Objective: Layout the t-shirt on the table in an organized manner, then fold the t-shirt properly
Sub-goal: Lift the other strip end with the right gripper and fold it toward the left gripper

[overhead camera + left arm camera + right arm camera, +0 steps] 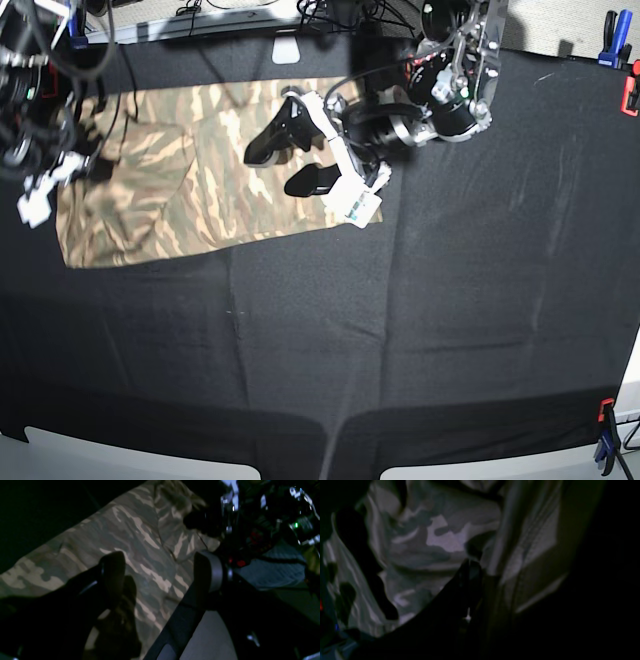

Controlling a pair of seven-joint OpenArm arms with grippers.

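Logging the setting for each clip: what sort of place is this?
Most likely a robotics lab workbench: a table draped in black cloth held by clamps at its edges, cables bunched along the far side, and a camouflage t-shirt laid out between two robot arms.

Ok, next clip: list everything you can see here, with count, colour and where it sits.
t-shirt: one, tan, olive and cream camouflage, spread long at the table's far left.
table: one, matte black cloth, fills the base view.
clamps: three seen, blue at the far right corner, red just below it, red-and-blue at the near right edge.
cables: several, dark, beyond the far edge.
left hand: one, black, open above the shirt's right end.
right hand: one, black, pinching bunched shirt fabric at its left end.
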